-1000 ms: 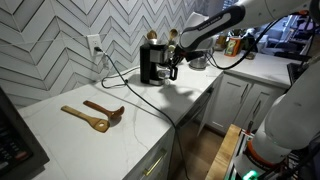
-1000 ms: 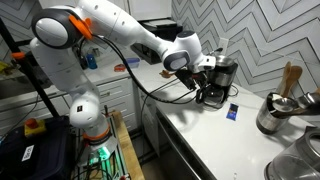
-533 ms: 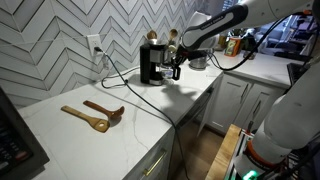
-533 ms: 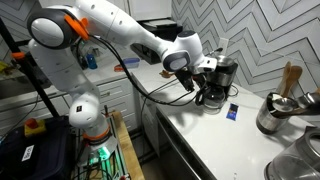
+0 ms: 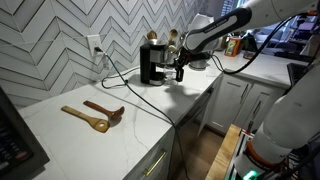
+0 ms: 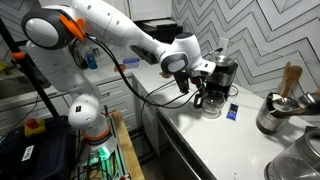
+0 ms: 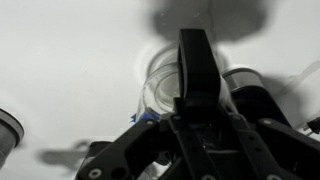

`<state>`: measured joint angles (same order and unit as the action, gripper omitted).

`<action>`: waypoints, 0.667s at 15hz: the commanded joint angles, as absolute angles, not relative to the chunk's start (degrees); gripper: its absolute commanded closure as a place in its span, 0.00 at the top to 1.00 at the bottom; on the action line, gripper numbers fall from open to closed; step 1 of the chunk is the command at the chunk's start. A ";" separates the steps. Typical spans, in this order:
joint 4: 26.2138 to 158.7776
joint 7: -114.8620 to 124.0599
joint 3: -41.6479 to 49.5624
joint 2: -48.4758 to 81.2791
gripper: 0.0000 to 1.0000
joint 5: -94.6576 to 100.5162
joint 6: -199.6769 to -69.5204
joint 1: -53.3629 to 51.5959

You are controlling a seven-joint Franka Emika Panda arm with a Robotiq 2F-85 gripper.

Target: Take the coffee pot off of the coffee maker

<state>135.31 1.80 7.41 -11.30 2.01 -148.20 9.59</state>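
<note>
The gripper (image 6: 197,90) is clenching the black handle of the coffee pot (image 6: 211,100), whose glass body is sitting just beyond it, low against the front of the coffee maker (image 6: 228,72) on the white counter (image 6: 200,132).

- Both exterior views are bright and evenly lit by indoor light. Colours read clearly, though the pictures are small and coarse in fine detail.
- In an exterior view, the white counter (image 5: 90,140) carries a soft grey shadow beneath my arm (image 5: 225,25).
- In the wrist view, my gripper (image 7: 194,60) is a near-black, blurred silhouette against a washed-out pale surface.
- The coffee pot (image 7: 165,85) behind it is out of focus, its glass only faint rings. A dim smudge at the top edge may be a shadow.
</note>
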 commanded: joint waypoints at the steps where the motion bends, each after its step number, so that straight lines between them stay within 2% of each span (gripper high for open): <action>1: 138.16 5.72 7.22 -13.89 0.08 4.98 -148.16 11.11; 10: 140.87 9.25 7.35 -16.08 0.08 7.45 -148.22 13.51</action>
